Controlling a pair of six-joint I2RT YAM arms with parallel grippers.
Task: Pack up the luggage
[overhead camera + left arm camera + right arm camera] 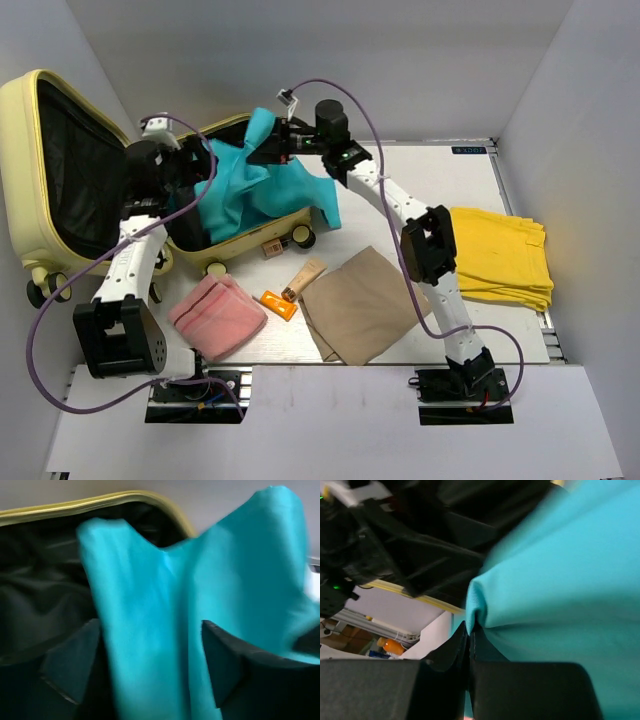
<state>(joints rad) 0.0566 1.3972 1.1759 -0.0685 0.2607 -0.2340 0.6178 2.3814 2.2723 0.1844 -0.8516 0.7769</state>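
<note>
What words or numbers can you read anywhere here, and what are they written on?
Nothing here can be read for sure.
The blue sticker on the table: print too small to read.
The orange tube: too small to read.
The beige tube: too small to read.
The teal cloth: no writing.
</note>
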